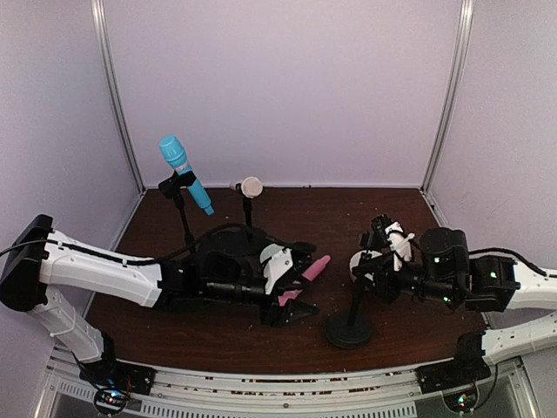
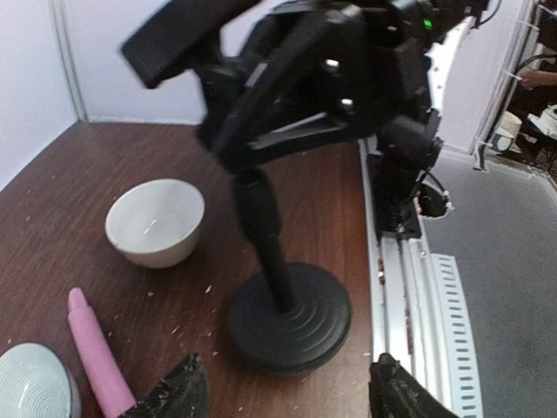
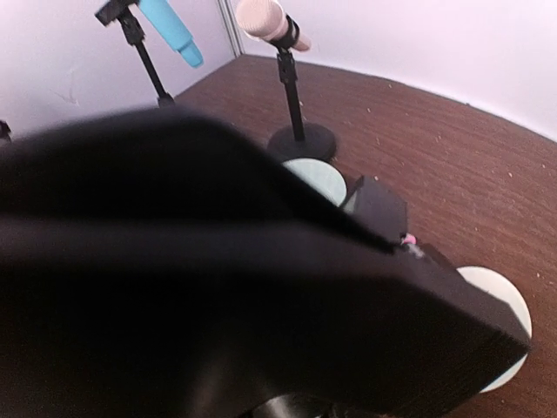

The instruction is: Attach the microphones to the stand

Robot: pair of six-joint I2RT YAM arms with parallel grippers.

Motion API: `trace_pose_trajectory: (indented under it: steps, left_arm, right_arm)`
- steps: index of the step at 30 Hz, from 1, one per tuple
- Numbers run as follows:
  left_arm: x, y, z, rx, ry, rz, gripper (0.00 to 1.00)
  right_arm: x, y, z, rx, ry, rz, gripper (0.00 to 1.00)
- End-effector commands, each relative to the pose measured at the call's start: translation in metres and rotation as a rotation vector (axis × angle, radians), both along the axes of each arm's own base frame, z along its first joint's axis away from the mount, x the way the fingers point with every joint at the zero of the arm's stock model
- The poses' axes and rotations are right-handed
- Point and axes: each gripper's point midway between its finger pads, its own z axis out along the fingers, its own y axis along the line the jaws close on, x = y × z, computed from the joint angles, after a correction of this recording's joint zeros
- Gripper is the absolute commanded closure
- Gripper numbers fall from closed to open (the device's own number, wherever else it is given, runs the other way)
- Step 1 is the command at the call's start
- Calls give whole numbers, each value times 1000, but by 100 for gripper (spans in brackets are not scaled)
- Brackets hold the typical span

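Soft, even lighting; both wrist views blur badly up close.

I see one stand (image 1: 183,218) back-left on the table (image 1: 331,218), another stand (image 1: 247,209) just right of it, and a third stand (image 1: 350,329) near the front edge.

A black blurred shape (image 3: 174,287) fills most of our view, too close to make out. Beyond it, on the brown table (image 3: 452,165), we see the sky-blue microphone (image 3: 170,26) clipped on a thin stand (image 3: 144,61) and the cream microphone (image 3: 261,17) on a round-based stand (image 3: 291,96), with a pale disc (image 3: 318,181) just beside its base.
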Motion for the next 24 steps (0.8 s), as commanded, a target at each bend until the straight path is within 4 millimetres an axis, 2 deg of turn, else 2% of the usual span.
trace_pose_trajectory:
  steps: [1,4,8,12,16,20,24]
  left_arm:
    - [-13,-15,36,-171,-69,-12,34]
    - [-9,-22,31,-181,-50,21,34]
    - [3,-34,20,-173,-49,67,33]
    - [12,-44,9,-153,-45,99,36]
    - [11,-50,4,-167,-26,87,43]
    - [8,-50,7,-205,-16,75,54]
    - [0,-53,14,-234,-15,23,82]
  right_arm:
    - [0,29,89,259,-108,71,100]
    - [-2,40,104,311,-110,105,100]
    - [-4,50,110,333,-107,139,100]
    - [-6,51,115,351,-108,153,100]
    - [-6,49,115,354,-109,148,100]
    - [-5,49,109,349,-106,140,100]
    - [-3,53,103,340,-104,141,100]
